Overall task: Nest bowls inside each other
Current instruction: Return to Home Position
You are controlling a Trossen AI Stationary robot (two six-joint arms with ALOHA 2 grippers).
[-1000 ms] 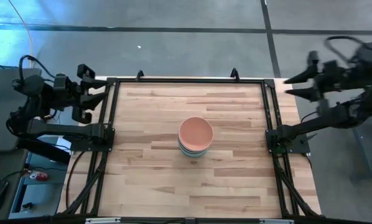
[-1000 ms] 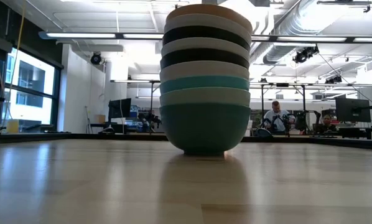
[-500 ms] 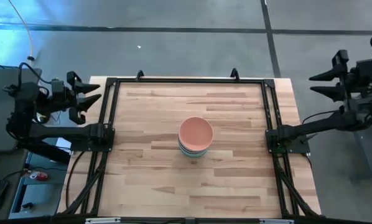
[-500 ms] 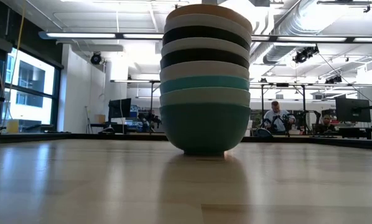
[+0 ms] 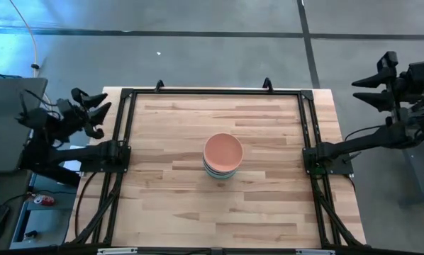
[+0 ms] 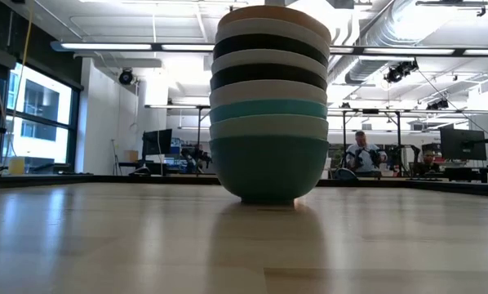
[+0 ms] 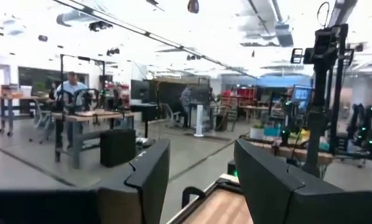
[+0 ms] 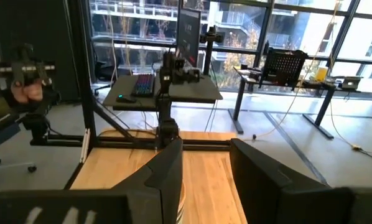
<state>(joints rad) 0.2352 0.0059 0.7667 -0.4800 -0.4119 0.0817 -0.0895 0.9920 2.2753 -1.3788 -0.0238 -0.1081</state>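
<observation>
Several bowls stand nested in one stack (image 5: 222, 156) at the table's middle. The salmon-pink bowl (image 5: 222, 149) is on top. In the low view the stack (image 6: 268, 106) shows white, black, teal and pale bands, and the bottom teal bowl (image 6: 268, 167) rests by its foot on the wood. My left gripper (image 5: 101, 103) hangs open past the table's left edge, level with the far corner; its fingers stand apart in the left wrist view (image 7: 201, 180). My right gripper (image 5: 355, 92) is open beyond the right edge (image 8: 204, 177). Both are far from the stack.
A black frame (image 5: 125, 127) runs round the wooden table top (image 5: 169, 205). Bare wood lies on all sides of the stack. People sit at desks in the room behind (image 6: 362, 151), and a person's hand (image 8: 25, 91) shows beyond the table's left side.
My left gripper has drawn back leftward, away from the table's left edge. My right gripper has pulled away to the right, past the table's right edge. The stack of bowls has kept still.
</observation>
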